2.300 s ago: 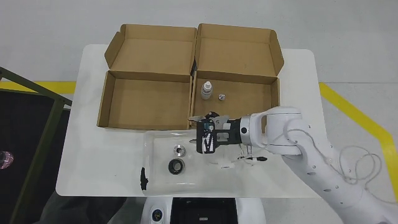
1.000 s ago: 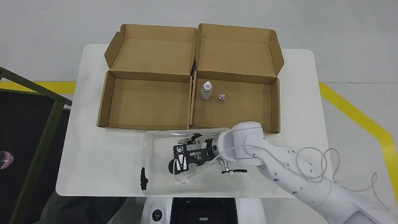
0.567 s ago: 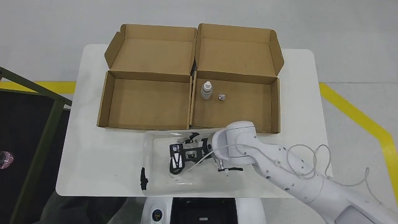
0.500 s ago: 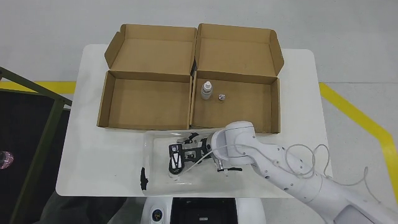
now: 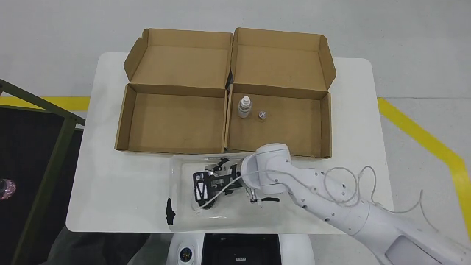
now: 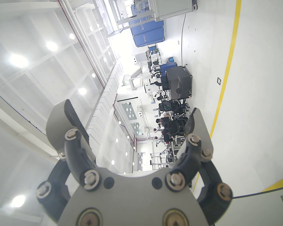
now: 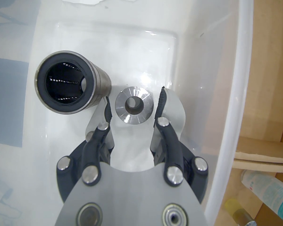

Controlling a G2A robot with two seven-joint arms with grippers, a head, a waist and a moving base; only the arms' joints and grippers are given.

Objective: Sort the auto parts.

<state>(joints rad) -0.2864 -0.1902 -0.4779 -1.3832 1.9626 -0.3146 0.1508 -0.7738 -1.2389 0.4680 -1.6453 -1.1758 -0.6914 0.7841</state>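
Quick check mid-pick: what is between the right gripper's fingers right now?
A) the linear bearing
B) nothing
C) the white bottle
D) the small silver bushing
D: the right gripper is open, with a finger on each side of the small silver bushing; the linear bearing lies just outside one finger.

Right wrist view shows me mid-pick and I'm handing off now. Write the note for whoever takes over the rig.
Right gripper: open, down in the clear bin, straddling the silver bushing, not yet clamped.
Left gripper: open, holding nothing, pointing out at the room.
Things: the linear bearing lies in the bin beside the bushing. The right cardboard box holds a small white bottle and a small metal part.
Done: those two items are boxed.
Left: close on the bushing, box it, then probably the bearing.
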